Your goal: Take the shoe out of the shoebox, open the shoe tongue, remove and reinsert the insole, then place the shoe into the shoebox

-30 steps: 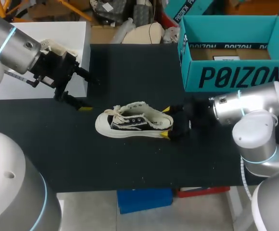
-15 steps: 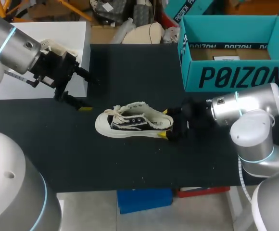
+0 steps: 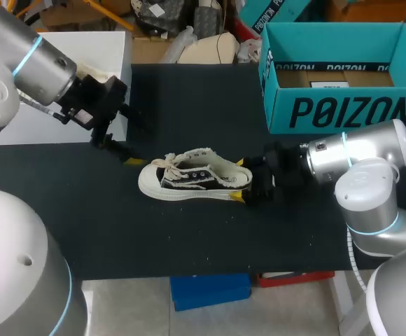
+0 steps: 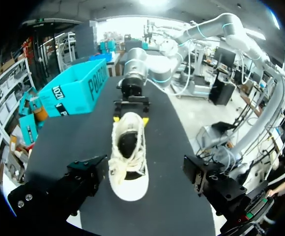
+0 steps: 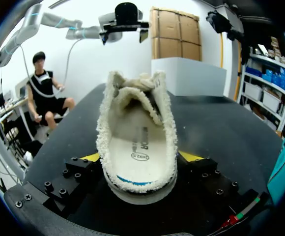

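**Two wrist cameras, opposite ends**

Out of its box, the low white canvas shoe (image 3: 192, 178) with black side panels lies on its sole in the middle of the matte black bench (image 3: 189, 238), toe left, heel right. The right gripper (image 3: 240, 178) clamps the heel, a yellow tip pressed to each side. Its wrist view looks down the opening: a smooth white insole (image 5: 140, 152) with a blue heel patch, ringed by frayed, fuzzy cream edging. The left wrist view shows instead the rounded rubber toe cap and knotted cream laces. The left gripper (image 3: 134, 138) hangs spread wide near the toe, touching nothing. Far right stands the open teal cardboard shoebox (image 3: 343, 112).
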`<action>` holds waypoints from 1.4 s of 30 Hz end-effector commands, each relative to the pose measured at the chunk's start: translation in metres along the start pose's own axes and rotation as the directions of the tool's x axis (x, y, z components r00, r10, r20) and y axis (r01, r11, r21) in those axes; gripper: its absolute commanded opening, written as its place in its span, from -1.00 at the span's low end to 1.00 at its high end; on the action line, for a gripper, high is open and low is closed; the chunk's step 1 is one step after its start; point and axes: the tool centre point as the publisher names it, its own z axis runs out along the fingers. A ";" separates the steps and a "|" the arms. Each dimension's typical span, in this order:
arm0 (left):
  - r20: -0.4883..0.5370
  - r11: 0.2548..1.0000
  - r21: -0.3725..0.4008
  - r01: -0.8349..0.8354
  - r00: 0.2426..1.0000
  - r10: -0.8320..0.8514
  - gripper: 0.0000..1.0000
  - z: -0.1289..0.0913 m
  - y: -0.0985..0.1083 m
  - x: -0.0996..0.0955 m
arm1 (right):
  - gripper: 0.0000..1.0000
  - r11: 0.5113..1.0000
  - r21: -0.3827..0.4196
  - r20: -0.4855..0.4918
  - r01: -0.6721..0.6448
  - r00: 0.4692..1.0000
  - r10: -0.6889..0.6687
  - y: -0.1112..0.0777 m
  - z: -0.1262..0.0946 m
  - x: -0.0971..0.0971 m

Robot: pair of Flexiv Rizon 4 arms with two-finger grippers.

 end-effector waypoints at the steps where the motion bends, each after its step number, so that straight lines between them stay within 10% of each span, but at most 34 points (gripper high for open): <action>1: 0.040 0.906 -0.322 0.273 0.961 -0.275 1.00 0.018 -0.007 -0.006 | -1.00 1.000 0.000 0.001 -0.001 1.000 0.001 -0.002 0.003 -0.001; 18: -0.021 0.907 -0.379 0.183 0.978 -0.206 1.00 0.021 -0.011 0.002 | -1.00 1.000 0.000 0.001 -0.001 1.000 0.001 -0.002 0.003 -0.001; 25: 0.428 0.524 -0.292 0.800 0.600 -0.676 1.00 0.041 -0.014 -0.024 | -1.00 1.000 0.000 0.001 -0.001 1.000 0.001 -0.002 0.003 -0.001; 34: 0.553 0.110 -0.055 0.992 0.122 -0.824 1.00 0.047 -0.007 -0.030 | -1.00 1.000 0.000 0.001 -0.001 1.000 0.001 -0.002 0.003 -0.001; 42: 0.559 0.111 -0.043 0.993 0.116 -0.821 1.00 0.045 -0.007 -0.030 | -1.00 1.000 0.000 0.001 -0.001 1.000 0.001 -0.002 0.003 -0.001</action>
